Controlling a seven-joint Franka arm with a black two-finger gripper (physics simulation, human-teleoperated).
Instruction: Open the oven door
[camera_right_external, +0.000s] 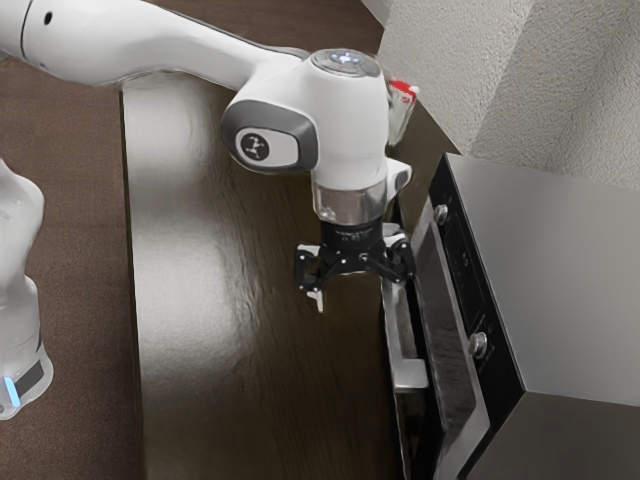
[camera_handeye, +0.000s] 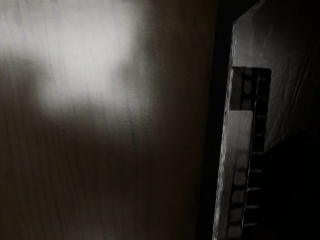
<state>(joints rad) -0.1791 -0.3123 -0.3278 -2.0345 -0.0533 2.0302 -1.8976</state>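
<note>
A dark wooden tabletop (camera_right_external: 230, 330) with a pale sheen lay under my gripper (camera_right_external: 356, 278), and past the oven beside it rose a rough, light grey wall (camera_right_external: 440, 80). A brown floor (camera_right_external: 70, 300) ran along the table's far edge on the side of the exterior view's left, where part of a white robot (camera_right_external: 20, 290) stood well apart from my gripper. My own fingers were spread wide, pointing down, with nothing held between them. The oven (camera_right_external: 560, 270) stood just beside me toward the exterior view's right, its two knobs (camera_right_external: 479, 345) on the black front panel beyond my nearer finger. The oven door (camera_right_external: 447, 335) was right next to that finger too, running from beside my gripper toward the exterior view's lower edge; how far it stood open I could not tell. Its metal handle (camera_right_external: 410, 374) lay close to my gripper on that same side, and I could not tell whether my finger touched it. A red and white packet (camera_right_external: 402, 98) showed behind my arm, away from the gripper. From the wrist, I saw the wood grain below my hand and, alongside it, a pale strip (camera_handeye: 236, 135) with dark, ladder-like marks, whose exact part I could not make out.
</note>
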